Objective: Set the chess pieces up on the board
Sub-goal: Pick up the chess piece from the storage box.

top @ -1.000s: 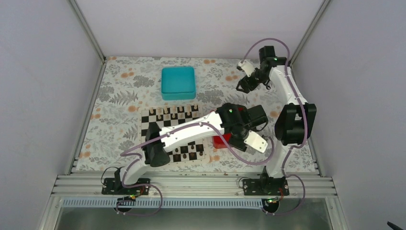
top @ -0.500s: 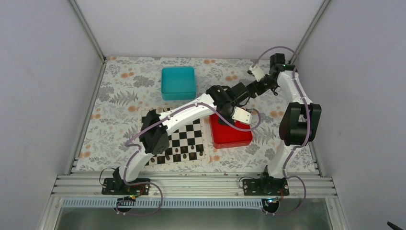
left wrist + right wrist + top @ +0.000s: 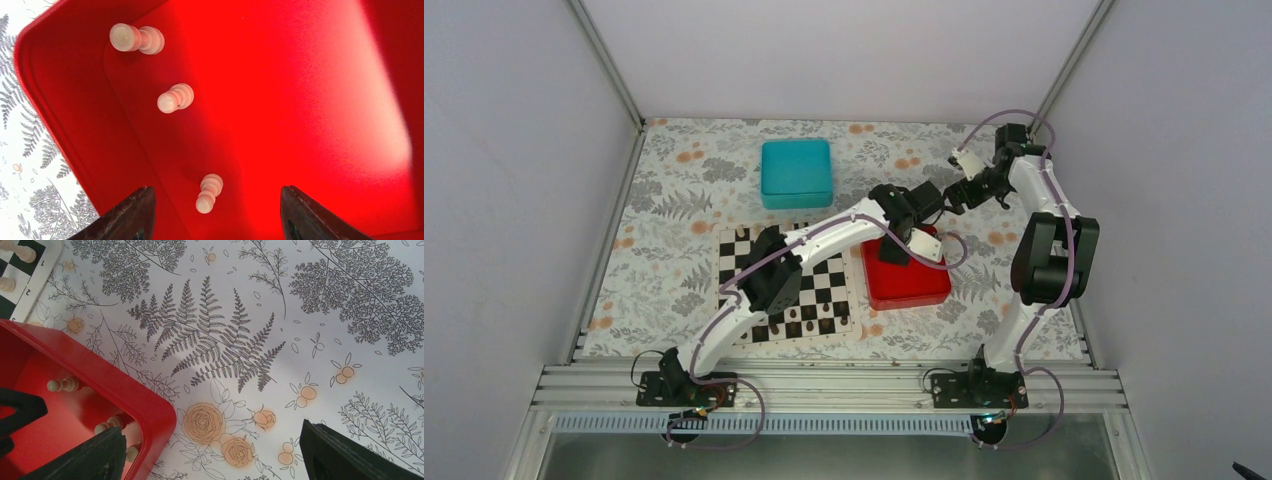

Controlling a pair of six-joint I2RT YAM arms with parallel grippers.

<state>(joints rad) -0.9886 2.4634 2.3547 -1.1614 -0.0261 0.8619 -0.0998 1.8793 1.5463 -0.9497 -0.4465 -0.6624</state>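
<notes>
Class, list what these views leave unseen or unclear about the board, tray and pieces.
- Top view: the left arm crosses the board, hiding squares beneath it.
- Top view: the chess pieces are too small to identify.
- Left wrist view: frame edges cut off the red tray.
- Right wrist view: a finger and the tray wall partly hide one pale piece.

Bright, even light; pale glare washes the red tray [image 3: 300, 125] (left wrist view), shadows soft

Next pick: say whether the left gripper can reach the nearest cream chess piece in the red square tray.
Likely yes: the left gripper hangs open above that cream chess piece in the red square tray, nothing between.
</notes>
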